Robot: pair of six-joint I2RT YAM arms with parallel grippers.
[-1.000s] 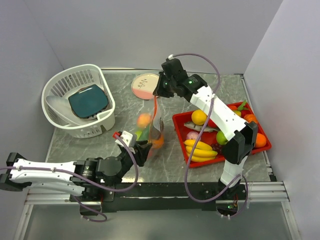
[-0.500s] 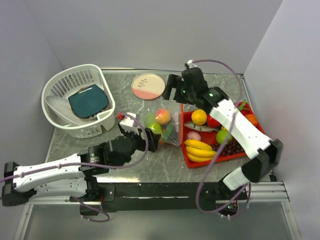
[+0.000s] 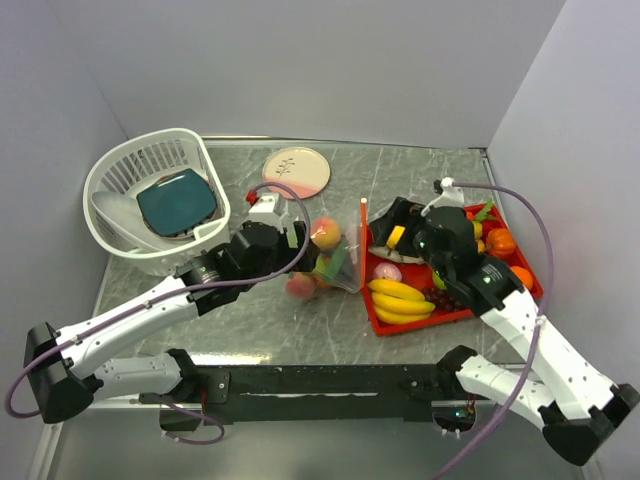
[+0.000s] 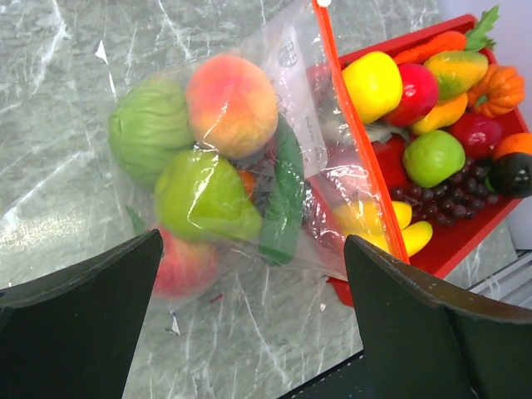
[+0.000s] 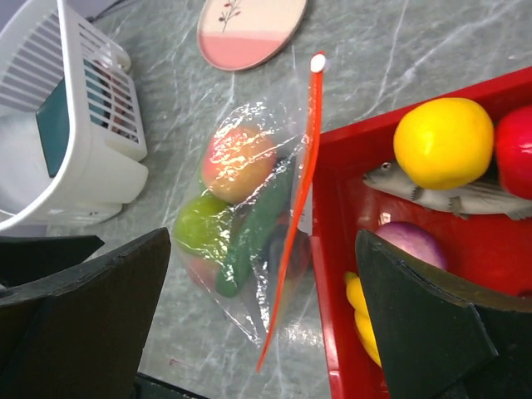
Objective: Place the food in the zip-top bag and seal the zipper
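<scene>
left gripper (image 4: 253, 249): spread wide, gripping nothing, poised above zip-top bag (image 4: 295, 75) | right gripper (image 5: 262, 241): likewise wide, empty, above zipper (image 5: 306, 150) | bag: flat on table (image 4: 66, 50), against red tray (image 5: 482, 249), holding peach (image 4: 231, 104), green pear (image 4: 199, 195), more | zipper: straight, possibly sealed | beyond: plate (image 5: 249, 29)

Mid-table before me lies the zip-top bag (image 3: 335, 262) with food (image 3: 325, 233) in it, its zipper (image 3: 362, 245) against the tray's (image 5: 349, 224) left wall. The tray sits by the right edge, the basket (image 3: 120, 165) in the far-left corner, and the plate (image 3: 296, 172) behind the bag.
</scene>
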